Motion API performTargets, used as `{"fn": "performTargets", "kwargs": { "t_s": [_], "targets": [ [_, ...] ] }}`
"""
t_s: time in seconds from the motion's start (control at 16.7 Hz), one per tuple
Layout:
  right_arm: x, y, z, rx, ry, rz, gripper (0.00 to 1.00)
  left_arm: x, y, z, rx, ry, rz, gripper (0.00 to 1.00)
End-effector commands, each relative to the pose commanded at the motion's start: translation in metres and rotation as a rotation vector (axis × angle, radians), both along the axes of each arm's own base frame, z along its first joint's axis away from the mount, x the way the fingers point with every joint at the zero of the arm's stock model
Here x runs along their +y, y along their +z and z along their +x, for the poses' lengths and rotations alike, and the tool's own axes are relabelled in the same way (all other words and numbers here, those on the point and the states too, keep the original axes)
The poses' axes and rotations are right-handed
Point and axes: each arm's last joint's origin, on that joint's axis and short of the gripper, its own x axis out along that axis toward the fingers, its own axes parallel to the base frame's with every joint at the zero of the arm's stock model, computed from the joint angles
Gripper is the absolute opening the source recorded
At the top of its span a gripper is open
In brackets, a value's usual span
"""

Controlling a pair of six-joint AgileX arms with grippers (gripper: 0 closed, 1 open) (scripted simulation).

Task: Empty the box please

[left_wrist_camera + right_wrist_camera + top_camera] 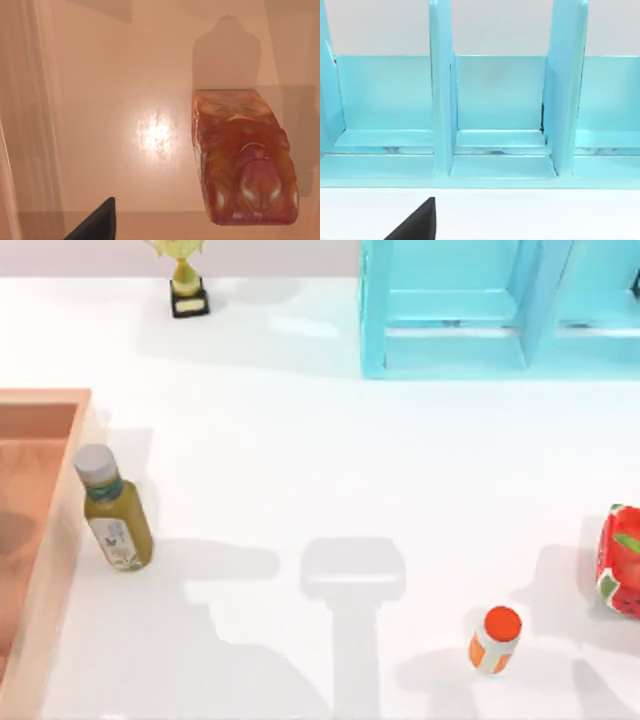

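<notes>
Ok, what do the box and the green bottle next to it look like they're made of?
The box looks like smooth moulded plastic with a slight gloss: its salmon-orange floor throws back a bright glare spot in the left wrist view. It could be painted wood. The green bottle seems clear plastic or glass holding olive liquid, with a matte grey cap and a paper-like label.

The top view looks down at a slant on the table. The left wrist view peers closely into the box; the right wrist view faces the shelf unit level-on.

The box runs off the left edge. The red carton and the blue shelf are cut off too.
</notes>
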Motion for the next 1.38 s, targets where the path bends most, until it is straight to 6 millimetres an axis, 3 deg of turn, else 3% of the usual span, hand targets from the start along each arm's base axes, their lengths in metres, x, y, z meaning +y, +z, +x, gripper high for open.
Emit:
{"fn": "performTargets", "kwargs": {
  "t_s": [0.54, 0.9, 1.38],
  "targets": [
    [0.0, 0.0, 0.0, 0.0, 0.0, 0.0, 1.0, -0.001, -0.07, -0.005, -0.014, 0.0, 0.005, 1.0],
    [0.0, 0.0, 0.0, 0.0, 0.0, 0.0, 1.0, -0.002, -0.077, -0.006, -0.014, 0.0, 0.005, 1.0],
    [0.0, 0.0, 0.0, 0.0, 0.0, 0.0, 1.0, -0.002, -0.077, -0.006, -0.014, 0.0, 0.005, 0.4]
  ]
}}
